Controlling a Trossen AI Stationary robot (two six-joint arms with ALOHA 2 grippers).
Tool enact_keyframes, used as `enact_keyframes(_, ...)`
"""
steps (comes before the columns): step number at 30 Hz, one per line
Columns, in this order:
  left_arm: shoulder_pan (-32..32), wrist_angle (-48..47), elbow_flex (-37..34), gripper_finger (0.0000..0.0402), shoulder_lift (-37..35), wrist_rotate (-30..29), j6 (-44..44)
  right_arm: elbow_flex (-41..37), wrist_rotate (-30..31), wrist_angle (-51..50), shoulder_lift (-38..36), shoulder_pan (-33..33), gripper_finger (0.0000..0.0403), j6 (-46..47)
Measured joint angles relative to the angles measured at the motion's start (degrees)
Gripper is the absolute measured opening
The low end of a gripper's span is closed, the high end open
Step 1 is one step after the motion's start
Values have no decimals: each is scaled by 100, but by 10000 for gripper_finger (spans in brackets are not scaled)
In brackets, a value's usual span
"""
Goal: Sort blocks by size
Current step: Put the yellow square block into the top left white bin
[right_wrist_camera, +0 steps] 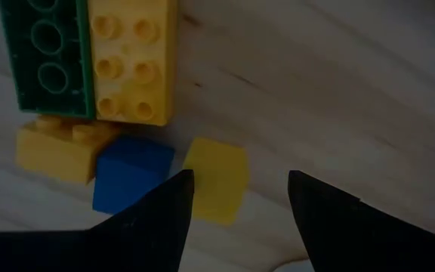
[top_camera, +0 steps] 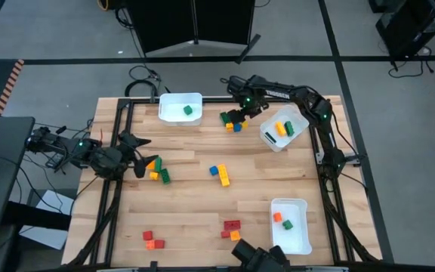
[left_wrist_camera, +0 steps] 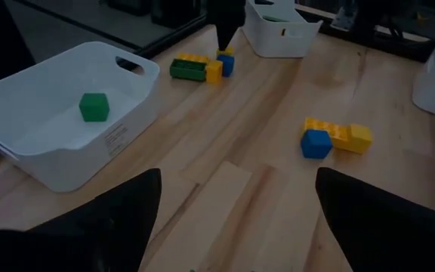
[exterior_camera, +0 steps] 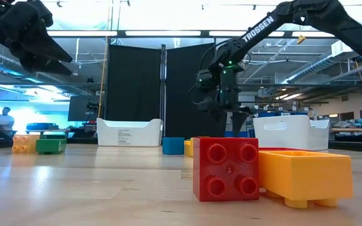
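Note:
A cluster of blocks point(top_camera: 232, 121) lies at the far middle of the table: a green brick point(right_wrist_camera: 47, 60), a yellow brick point(right_wrist_camera: 131, 60), a blue cube point(right_wrist_camera: 131, 181) and a small yellow cube point(right_wrist_camera: 216, 180). My right gripper point(right_wrist_camera: 240, 208) hangs just above them, pointing down, open and holding nothing, with the small yellow cube close by its one finger. My left gripper point(top_camera: 138, 147) stands open over the table's left side, above an orange, yellow and green group of blocks point(top_camera: 157, 171). A blue and yellow pair point(left_wrist_camera: 334, 138) lies mid-table.
Three white bins stand on the table. One at the far middle point(top_camera: 180, 108) holds a green cube point(left_wrist_camera: 94, 106), a tilted one at the far right point(top_camera: 284, 127) holds yellow and green blocks, and one stands near right point(top_camera: 291, 225). Red and orange blocks point(exterior_camera: 226, 168) lie near the front edge.

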Motion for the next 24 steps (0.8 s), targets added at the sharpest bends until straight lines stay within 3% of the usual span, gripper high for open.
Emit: enact_keyframes(24, -1, -114, 0, 360, 1, 4, -24, -37, -264, 175, -13, 7, 229, 249)
